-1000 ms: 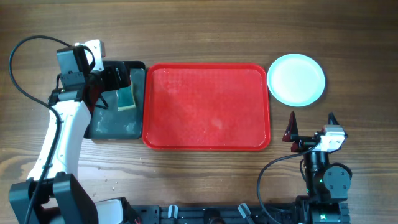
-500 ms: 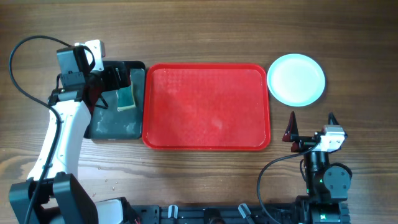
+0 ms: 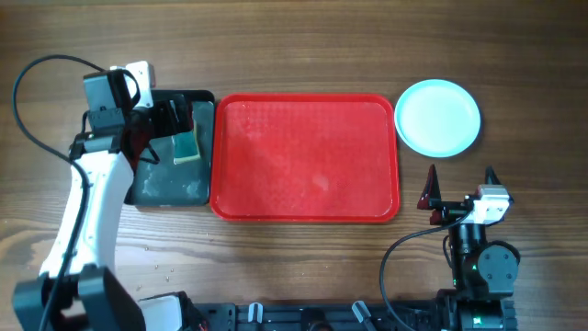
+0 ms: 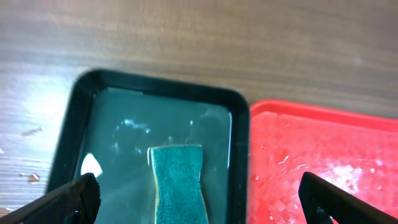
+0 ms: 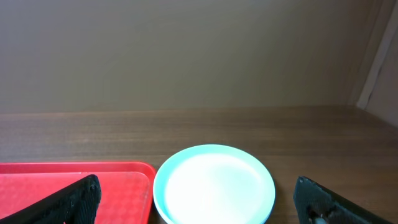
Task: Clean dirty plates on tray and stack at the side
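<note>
The red tray (image 3: 303, 156) lies bare in the middle of the table, with no plates on it. The plates (image 3: 437, 117) sit on the wood just right of it, a pale turquoise one on top with a whitish middle (image 5: 214, 183). Another rim shows under it. My right gripper (image 3: 459, 175) is open near the front right, short of the plates, with nothing between its fingers (image 5: 68, 202). My left gripper (image 3: 175, 124) hangs open over the black tray, its fingers (image 4: 68, 199) straddling the green sponge (image 4: 177, 180) without touching it.
The narrow black tray (image 3: 147, 188) holds a wet film and the green sponge (image 3: 186, 144), and it butts against the red tray's left rim (image 4: 323, 121). A few small crumbs or drops (image 3: 161, 268) dot the wood at the front left.
</note>
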`<state>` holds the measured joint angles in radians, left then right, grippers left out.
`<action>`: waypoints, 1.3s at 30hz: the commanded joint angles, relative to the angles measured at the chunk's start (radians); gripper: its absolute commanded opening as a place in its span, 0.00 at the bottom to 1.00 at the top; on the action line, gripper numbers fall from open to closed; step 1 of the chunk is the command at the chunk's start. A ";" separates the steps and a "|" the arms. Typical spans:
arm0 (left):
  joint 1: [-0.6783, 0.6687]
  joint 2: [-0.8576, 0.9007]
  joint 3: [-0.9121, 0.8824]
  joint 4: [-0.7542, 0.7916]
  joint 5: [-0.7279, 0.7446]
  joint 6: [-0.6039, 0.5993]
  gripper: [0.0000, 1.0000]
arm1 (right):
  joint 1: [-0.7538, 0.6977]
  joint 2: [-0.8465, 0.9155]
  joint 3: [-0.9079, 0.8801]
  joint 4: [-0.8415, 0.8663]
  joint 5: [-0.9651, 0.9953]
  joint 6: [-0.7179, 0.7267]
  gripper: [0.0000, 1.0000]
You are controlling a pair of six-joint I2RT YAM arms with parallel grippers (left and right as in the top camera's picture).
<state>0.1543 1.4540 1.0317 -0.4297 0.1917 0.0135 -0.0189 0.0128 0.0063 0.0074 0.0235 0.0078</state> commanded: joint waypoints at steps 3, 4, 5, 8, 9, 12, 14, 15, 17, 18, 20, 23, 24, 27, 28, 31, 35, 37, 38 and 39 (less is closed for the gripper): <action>-0.001 -0.250 -0.065 -0.001 0.001 -0.002 1.00 | -0.005 -0.008 -0.002 0.003 0.010 0.021 1.00; -0.001 -0.278 -0.081 -0.001 0.001 -0.002 1.00 | -0.005 -0.008 -0.002 0.003 0.010 0.021 1.00; -0.001 -0.339 -0.117 -0.001 0.001 -0.002 1.00 | -0.005 -0.008 -0.002 0.003 0.010 0.021 1.00; -0.001 -0.472 -0.216 -0.002 0.001 -0.002 1.00 | -0.005 -0.008 -0.002 0.003 0.010 0.021 1.00; -0.001 -0.547 -0.283 -0.005 0.001 -0.002 1.00 | -0.005 -0.008 -0.002 0.003 0.010 0.021 1.00; -0.001 -0.748 -0.467 -0.005 -0.005 0.003 1.00 | -0.005 -0.008 -0.002 0.003 0.010 0.021 1.00; -0.001 -0.906 -0.581 -0.005 -0.010 0.002 1.00 | -0.005 -0.008 -0.002 0.003 0.010 0.021 1.00; -0.001 -0.955 -0.613 -0.005 -0.010 0.002 1.00 | -0.005 -0.008 -0.002 0.003 0.010 0.021 1.00; -0.001 -1.091 -0.671 -0.002 -0.010 0.002 1.00 | -0.005 -0.008 -0.002 0.003 0.010 0.021 1.00; -0.002 -1.139 -0.677 0.006 -0.009 0.002 1.00 | -0.005 -0.008 -0.002 0.003 0.010 0.021 1.00; -0.026 -1.231 -0.677 0.114 0.002 0.002 1.00 | -0.005 -0.008 -0.002 0.003 0.010 0.021 1.00; -0.068 -1.318 -0.680 0.275 0.002 0.002 1.00 | -0.005 -0.008 -0.002 0.003 0.010 0.021 1.00; -0.086 -1.355 -0.683 0.331 0.002 0.002 1.00 | -0.005 -0.008 -0.002 0.003 0.010 0.021 1.00; -0.099 -1.424 -0.722 0.369 0.028 0.001 1.00 | -0.005 -0.008 -0.002 0.003 0.010 0.021 1.00; -0.099 -1.449 -0.751 0.382 0.037 0.001 1.00 | -0.005 -0.008 -0.002 0.003 0.010 0.021 1.00; -0.099 -1.451 -0.849 0.529 0.071 0.000 1.00 | -0.005 -0.008 -0.002 0.003 0.010 0.021 1.00; -0.098 -1.451 -0.977 0.721 0.081 -0.022 1.00 | -0.005 -0.008 -0.002 0.003 0.010 0.021 1.00; -0.096 -1.451 -1.001 0.725 0.081 -0.022 1.00 | -0.005 -0.008 -0.002 0.003 0.010 0.021 1.00; -0.087 -1.451 -1.021 0.725 0.081 -0.022 1.00 | -0.005 -0.008 -0.002 0.003 0.010 0.021 1.00; -0.083 -1.451 -1.026 0.714 0.081 -0.022 1.00 | -0.005 -0.008 -0.002 0.003 0.010 0.021 1.00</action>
<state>0.0593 0.0135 0.0402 0.2897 0.2607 0.0055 -0.0189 0.0128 0.0063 0.0071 0.0242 0.0116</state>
